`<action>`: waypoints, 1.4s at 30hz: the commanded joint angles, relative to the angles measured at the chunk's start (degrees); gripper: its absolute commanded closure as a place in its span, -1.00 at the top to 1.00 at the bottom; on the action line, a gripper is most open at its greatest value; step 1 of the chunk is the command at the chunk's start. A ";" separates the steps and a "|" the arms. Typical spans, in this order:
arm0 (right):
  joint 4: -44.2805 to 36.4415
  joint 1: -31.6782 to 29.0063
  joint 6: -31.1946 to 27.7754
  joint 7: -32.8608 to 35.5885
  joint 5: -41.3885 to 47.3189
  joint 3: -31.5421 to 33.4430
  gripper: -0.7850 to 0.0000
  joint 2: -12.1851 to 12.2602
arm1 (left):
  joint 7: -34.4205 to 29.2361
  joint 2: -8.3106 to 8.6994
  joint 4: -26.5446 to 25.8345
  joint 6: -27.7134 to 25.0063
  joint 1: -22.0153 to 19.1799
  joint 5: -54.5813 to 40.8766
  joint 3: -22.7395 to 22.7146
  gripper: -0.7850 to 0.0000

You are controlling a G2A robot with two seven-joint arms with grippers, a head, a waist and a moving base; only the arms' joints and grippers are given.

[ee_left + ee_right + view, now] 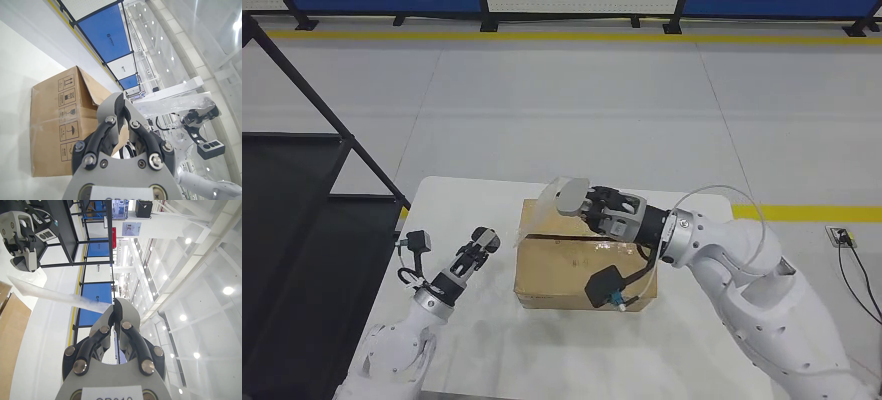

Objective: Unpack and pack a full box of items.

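Slippage worries me: right claw [114, 308] pinches only the plastic sheet [56, 295] end above box [562, 275]; left claw [122, 106] clenched, empty.

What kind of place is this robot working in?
Probably a factory hall or industrial test floor: there's a yellow floor line, blue partition panels, and rows of ceiling lights high overhead.

I have the box [552, 272] mid-tabletop [504, 345]; my left gripper [485, 239] sits just left of it, my right gripper [578, 201] over its far edge, plastic sheet [563, 191] in its jaws.
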 commanded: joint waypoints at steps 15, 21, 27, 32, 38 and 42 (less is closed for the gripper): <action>6.99 -3.89 2.67 -6.96 1.59 8.07 -1.00 1.78 | 1.25 -0.27 -1.73 2.31 -0.42 -1.40 1.28 -1.00; 9.97 -6.60 3.76 -10.29 1.17 10.31 -1.00 2.62 | 3.60 -0.64 -0.76 3.37 -1.23 -0.93 2.81 -1.00; 11.86 -8.81 5.57 -12.47 0.75 11.50 -1.00 3.20 | 5.36 -0.86 0.21 4.66 -1.61 1.15 3.90 -1.00; 12.62 -10.20 6.02 -13.13 -0.63 11.51 -1.00 3.57 | 6.20 -0.97 0.80 5.89 -1.66 2.96 4.47 -1.00; 13.68 -10.67 6.22 -12.65 -2.03 10.93 -1.00 3.77 | 7.32 -1.18 1.57 6.36 -1.78 3.60 5.06 -1.00; 14.42 -10.70 6.54 -12.15 -2.09 10.93 -1.00 3.87 | 7.73 -1.33 2.37 6.77 -2.02 4.00 5.64 -1.00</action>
